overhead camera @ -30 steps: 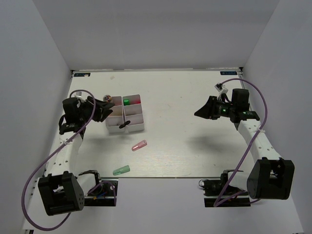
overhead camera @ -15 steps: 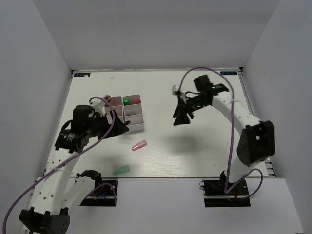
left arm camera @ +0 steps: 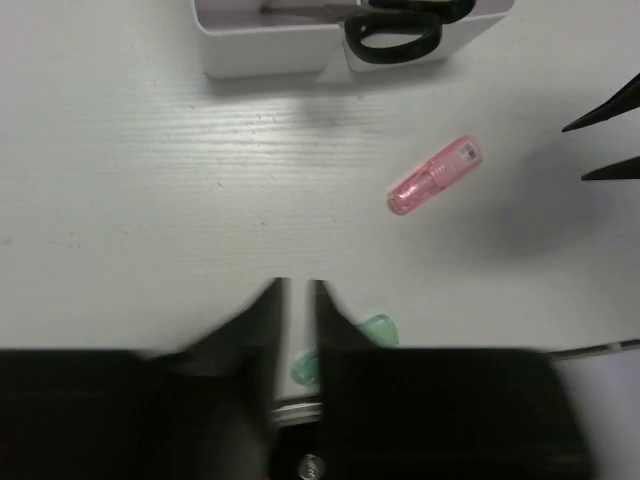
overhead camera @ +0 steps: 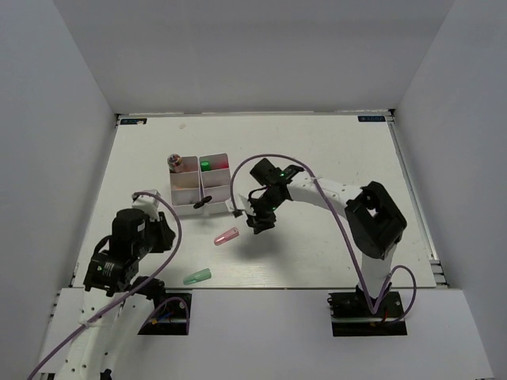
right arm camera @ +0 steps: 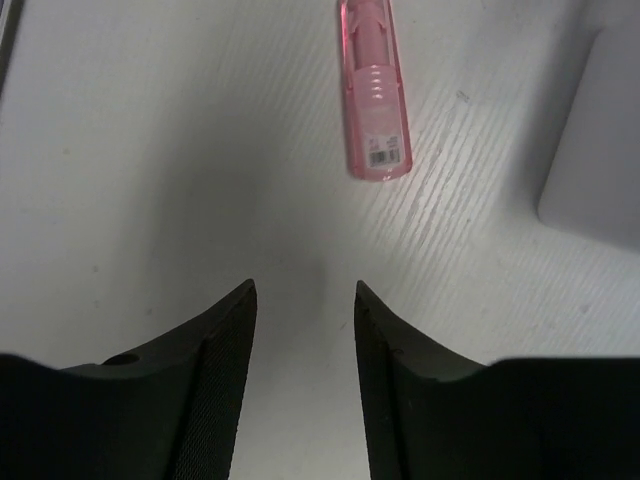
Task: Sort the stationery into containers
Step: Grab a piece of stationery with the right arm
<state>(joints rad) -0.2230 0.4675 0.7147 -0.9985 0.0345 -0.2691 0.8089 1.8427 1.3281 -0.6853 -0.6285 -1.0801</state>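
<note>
**Right claw lines up on the pink marker**

The left claw (left arm camera: 297,292) is closed to a thin slit and holds nothing. It hangs high over the desk (overhead camera: 317,158) near the green marker (overhead camera: 196,276), probably to stay out of the way. The trays (overhead camera: 218,207) stand at 12 o'clock from this marker, with scissors (overhead camera: 200,203) in a near compartment. The pink marker (overhead camera: 226,236) lies loose at 5 o'clock from the trays. The right claw (overhead camera: 257,222), at 2 o'clock from it, is spread and empty, so I judge this marker the next pick.
</note>
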